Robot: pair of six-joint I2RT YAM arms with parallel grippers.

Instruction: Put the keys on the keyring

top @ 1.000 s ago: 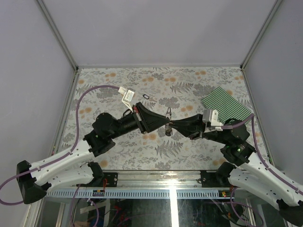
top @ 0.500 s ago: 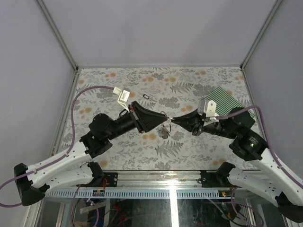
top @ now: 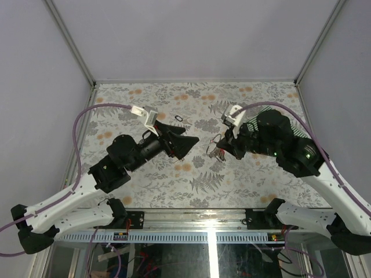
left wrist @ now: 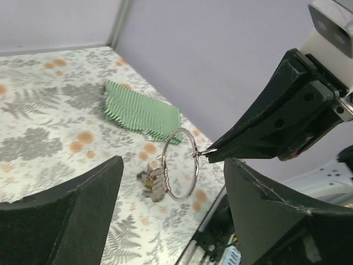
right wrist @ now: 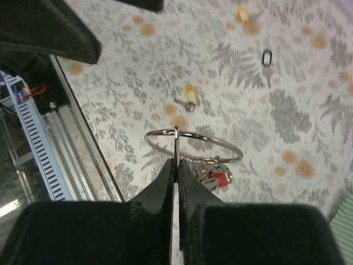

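Note:
The keyring [right wrist: 194, 144], a thin silver wire circle, hangs in the air with my right gripper [right wrist: 176, 163] shut on its rim. A bunch of keys [right wrist: 216, 178], one red-headed, dangles from it. From above, the ring [top: 215, 144] sits just left of my right gripper [top: 224, 145]. My left gripper [top: 191, 141] is open a short way to its left, touching nothing. In the left wrist view the ring [left wrist: 180, 164] and its keys [left wrist: 153, 183] hang between and beyond the open fingers [left wrist: 94, 204]. Loose on the table lie two yellow-headed keys [right wrist: 189, 96] [right wrist: 242, 13] and a black-headed key [right wrist: 267, 59].
A green striped cloth [left wrist: 141, 113] lies at the table's right side, partly under my right arm. A small dark oval loop [top: 178, 118] rests on the floral tabletop behind my left gripper. The table's metal front rail [right wrist: 38, 138] runs well in front of the ring.
My left gripper has opened, let go of the ring and drawn back to the left. My right gripper has shut on the keyring and carried it a little to the right.

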